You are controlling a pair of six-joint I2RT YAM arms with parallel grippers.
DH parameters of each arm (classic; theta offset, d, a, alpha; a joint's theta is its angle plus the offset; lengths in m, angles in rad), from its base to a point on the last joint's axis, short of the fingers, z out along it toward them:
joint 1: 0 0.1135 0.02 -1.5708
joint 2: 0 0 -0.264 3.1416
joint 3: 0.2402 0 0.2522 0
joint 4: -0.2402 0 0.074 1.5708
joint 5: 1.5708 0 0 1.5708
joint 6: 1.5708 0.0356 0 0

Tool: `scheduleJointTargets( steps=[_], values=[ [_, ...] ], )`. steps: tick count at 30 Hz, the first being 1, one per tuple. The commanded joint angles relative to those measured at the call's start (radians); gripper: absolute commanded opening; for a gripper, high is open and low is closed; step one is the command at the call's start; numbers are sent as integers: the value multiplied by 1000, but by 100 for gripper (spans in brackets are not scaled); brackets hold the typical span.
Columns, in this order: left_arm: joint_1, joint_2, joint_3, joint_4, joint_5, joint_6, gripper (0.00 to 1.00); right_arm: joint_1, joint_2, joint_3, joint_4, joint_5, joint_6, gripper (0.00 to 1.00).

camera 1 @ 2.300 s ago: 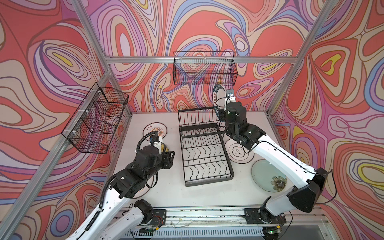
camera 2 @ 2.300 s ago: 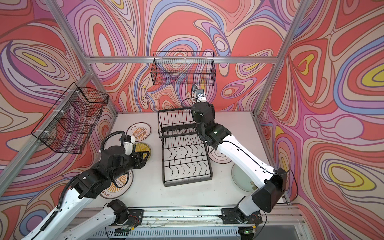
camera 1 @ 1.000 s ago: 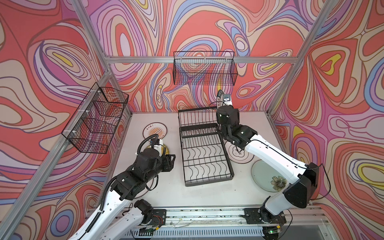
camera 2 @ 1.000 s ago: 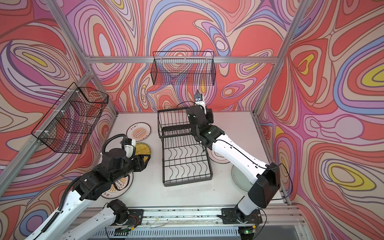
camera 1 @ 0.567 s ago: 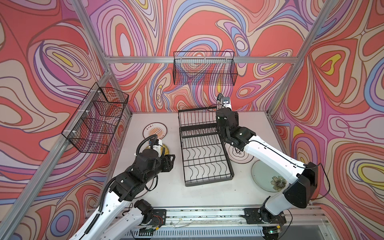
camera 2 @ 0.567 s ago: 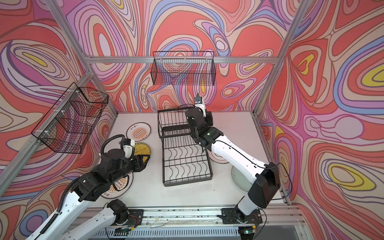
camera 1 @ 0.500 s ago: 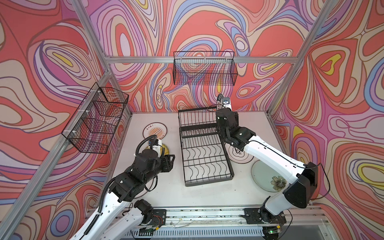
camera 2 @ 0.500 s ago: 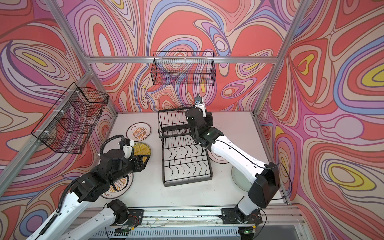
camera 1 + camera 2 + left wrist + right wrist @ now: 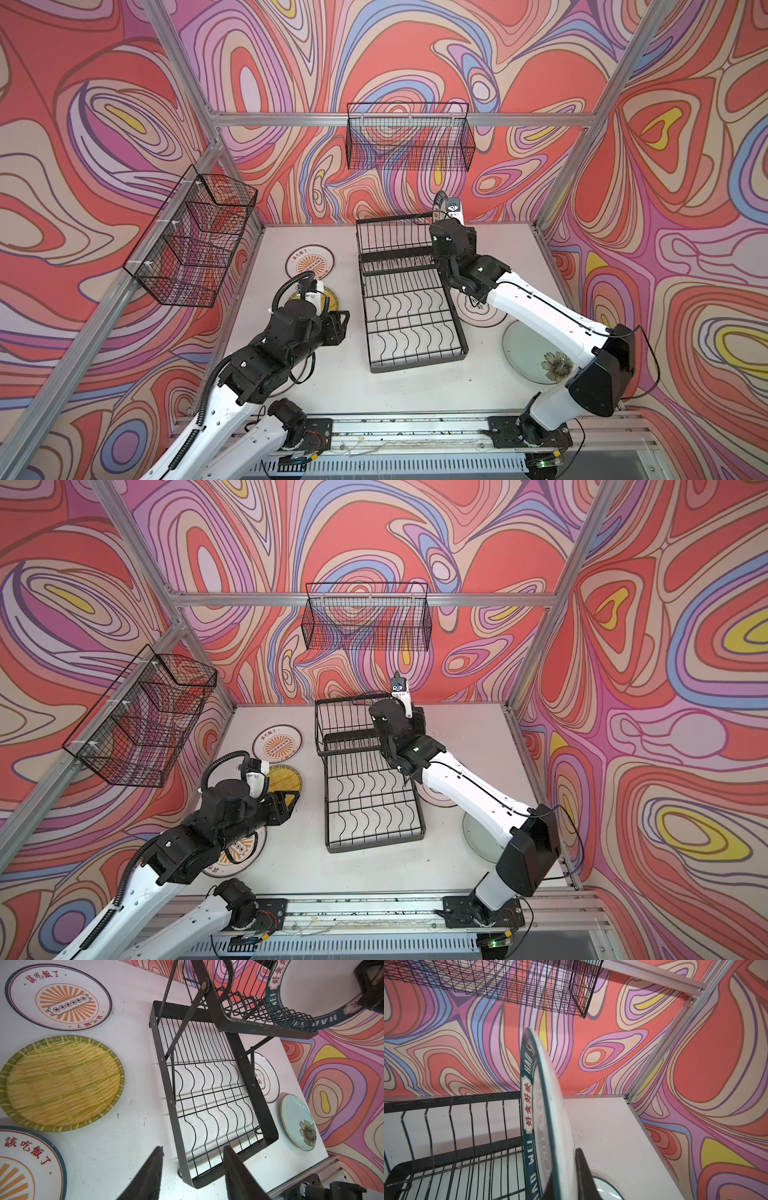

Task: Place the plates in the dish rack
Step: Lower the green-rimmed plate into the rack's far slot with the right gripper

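The black dish rack (image 9: 409, 309) stands mid-table, its raised slotted tier (image 9: 392, 239) at the back. My right gripper (image 9: 564, 1167) is shut on the dark-lettered rim plate (image 9: 550, 1105), holding it upright on edge at the tier's right end. My left gripper (image 9: 193, 1148) hangs open and empty over the table by the rack's near left corner. Left of the rack lie a sunburst plate (image 9: 58, 997), the yellow woven plate (image 9: 62, 1082) and a second sunburst plate (image 9: 25, 1167). On the right lie the cloud-outline plate (image 9: 478, 313) and the green floral plate (image 9: 536, 353).
A fine-mesh black basket (image 9: 409, 141) hangs on the back wall above the rack, and another (image 9: 191, 239) on the left wall. Aluminium frame posts stand at the table's corners. A metal rail (image 9: 415, 428) runs along the front edge.
My right arm has brought the lettered plate down to the right end of the raised tier. The left arm has hardly moved.
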Motion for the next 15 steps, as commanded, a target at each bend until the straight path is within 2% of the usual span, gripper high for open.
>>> scheduleJointTargets(
  steps=[1, 7, 11, 14, 15],
  values=[
    [-6, -6, -14, -23, -13, -3, 51, 4, -1, -13, -5, -9, 28, 0],
    [-6, -6, -15, -22, -9, -6, 51, 4, 3, -9, -12, 2, 25, 3],
    [-7, -8, -13, -24, -7, -9, 51, 5, 10, -4, -20, 4, 23, 19],
    [-6, -9, -12, -27, -6, -9, 51, 5, 10, -3, -18, 1, 23, 21],
    [-6, -10, -11, -29, -6, -10, 51, 5, 9, -3, -16, 0, 23, 25]
  ],
)
